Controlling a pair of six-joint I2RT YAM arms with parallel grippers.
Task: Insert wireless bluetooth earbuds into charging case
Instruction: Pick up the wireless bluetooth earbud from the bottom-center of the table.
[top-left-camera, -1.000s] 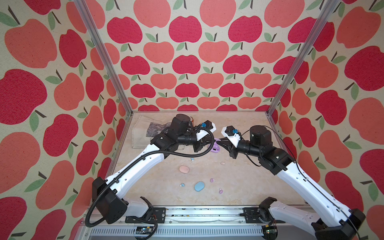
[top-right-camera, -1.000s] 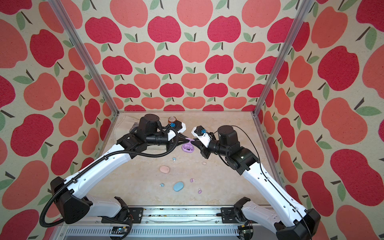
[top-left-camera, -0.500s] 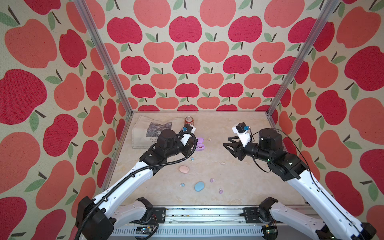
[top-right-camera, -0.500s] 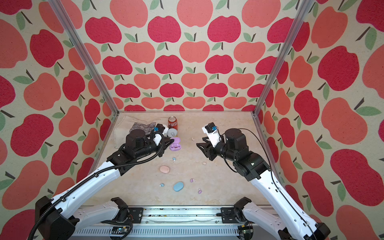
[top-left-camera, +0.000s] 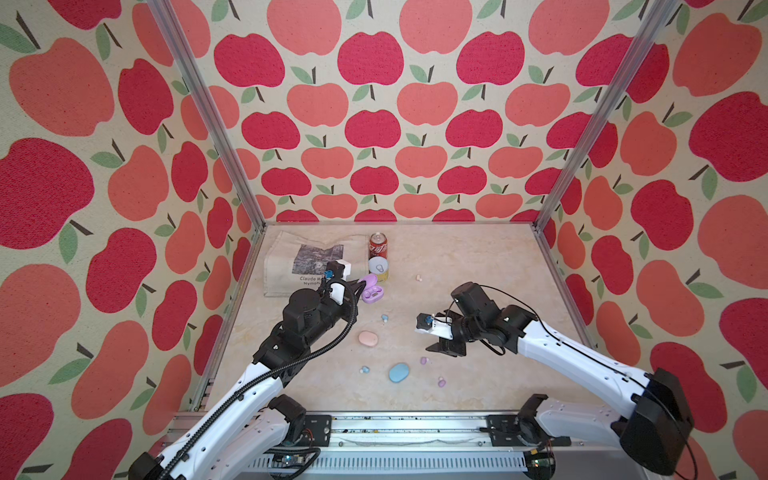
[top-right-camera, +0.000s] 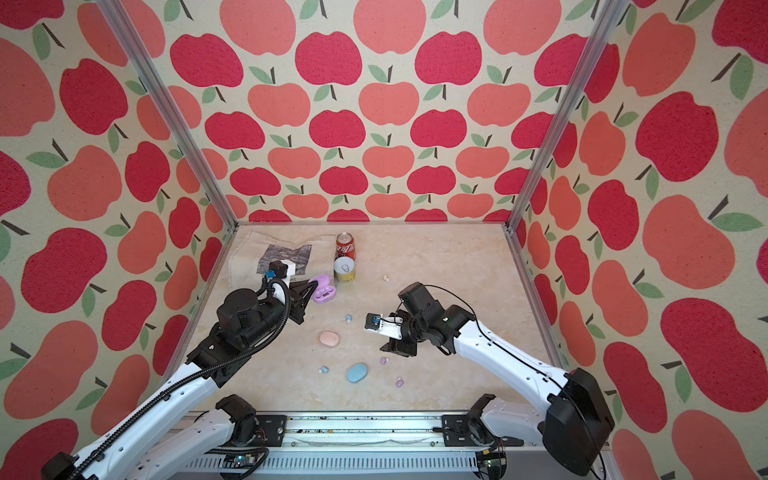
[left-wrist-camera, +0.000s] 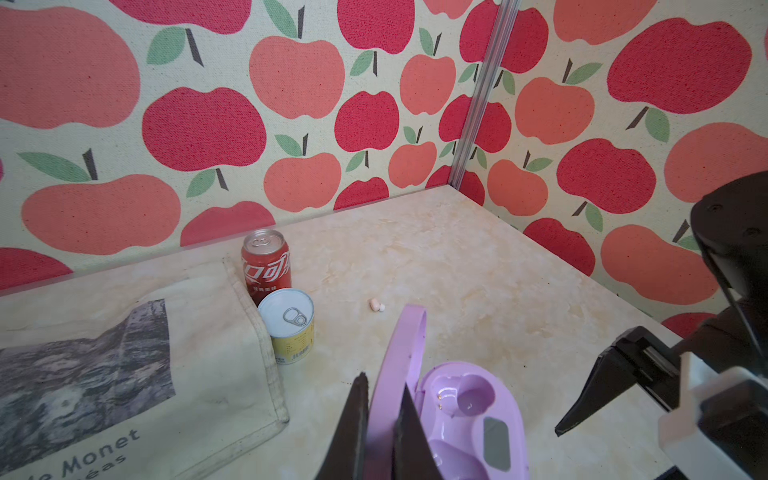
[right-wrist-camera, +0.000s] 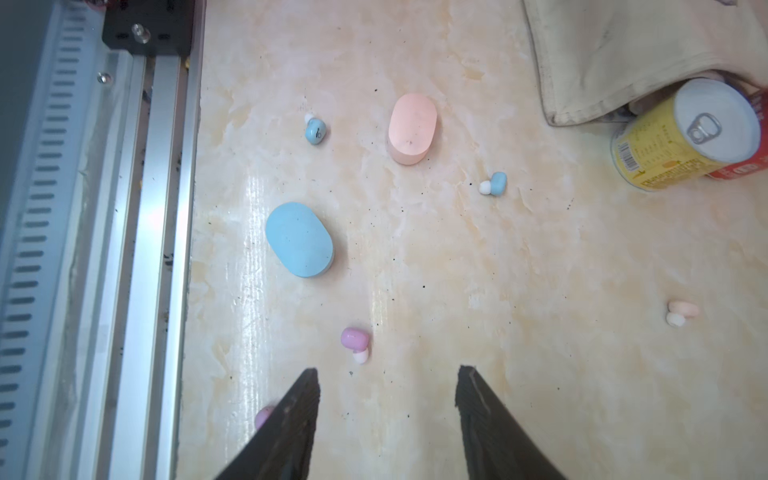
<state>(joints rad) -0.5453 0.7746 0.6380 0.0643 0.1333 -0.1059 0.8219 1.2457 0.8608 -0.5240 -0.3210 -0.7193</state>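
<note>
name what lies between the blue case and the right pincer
One purple earbud lies there, nearer the open right pincer than the blue case; the right wrist view shows it.

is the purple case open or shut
Open: the purple charging case has its lid raised, exposing the inner wells, in the left wrist view.

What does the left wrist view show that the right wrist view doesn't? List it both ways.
Left wrist only: the open purple case, its lid pinched in the left tool. Right wrist only: the blue case, the pink case, two blue earbuds, two purple earbuds. Both: the yellow can, the tote bag, one pink earbud.
</note>
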